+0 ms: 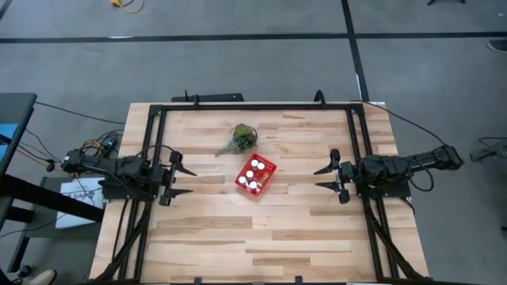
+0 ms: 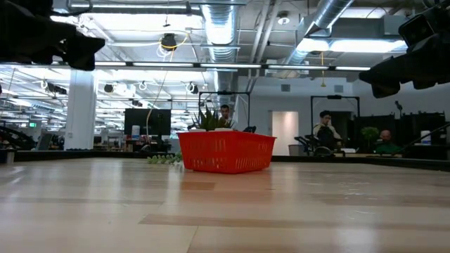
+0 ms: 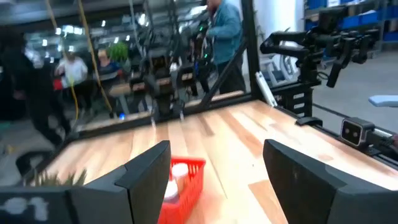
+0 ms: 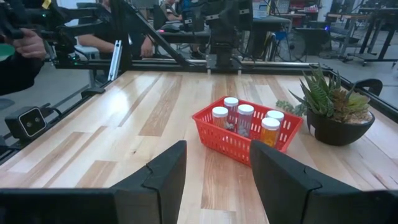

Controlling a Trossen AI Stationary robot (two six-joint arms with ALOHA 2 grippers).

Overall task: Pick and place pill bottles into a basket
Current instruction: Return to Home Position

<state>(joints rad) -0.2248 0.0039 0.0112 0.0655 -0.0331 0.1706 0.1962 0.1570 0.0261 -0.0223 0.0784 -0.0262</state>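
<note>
The pill bottles (image 1: 252,175) stand upright inside the basket (image 1: 269,166), packed close together with their white caps up. In the right wrist view five of them (image 4: 245,118) can be counted, one with an orange body, and none lies out on the wood. The red basket (image 4: 224,140) sits near the middle of the table (image 1: 238,237), turned at an angle to the table's edges. Just beyond its far left corner, close but apart from it, is a small spiky green plant (image 1: 244,137) in a dark pot; in the low view its leaves (image 2: 209,119) rise behind the basket (image 2: 225,152)

The left gripper (image 1: 192,182) hangs over the left side of the table, well apart from the basket and pointing toward it, its two fingers spread wide with nothing between them. The right gripper (image 1: 316,179) mirrors it on the right side, also well clear of the basket, fingers only partly open and empty

In the room beyond the table, a person (image 2: 325,126) sits at a desk
</note>
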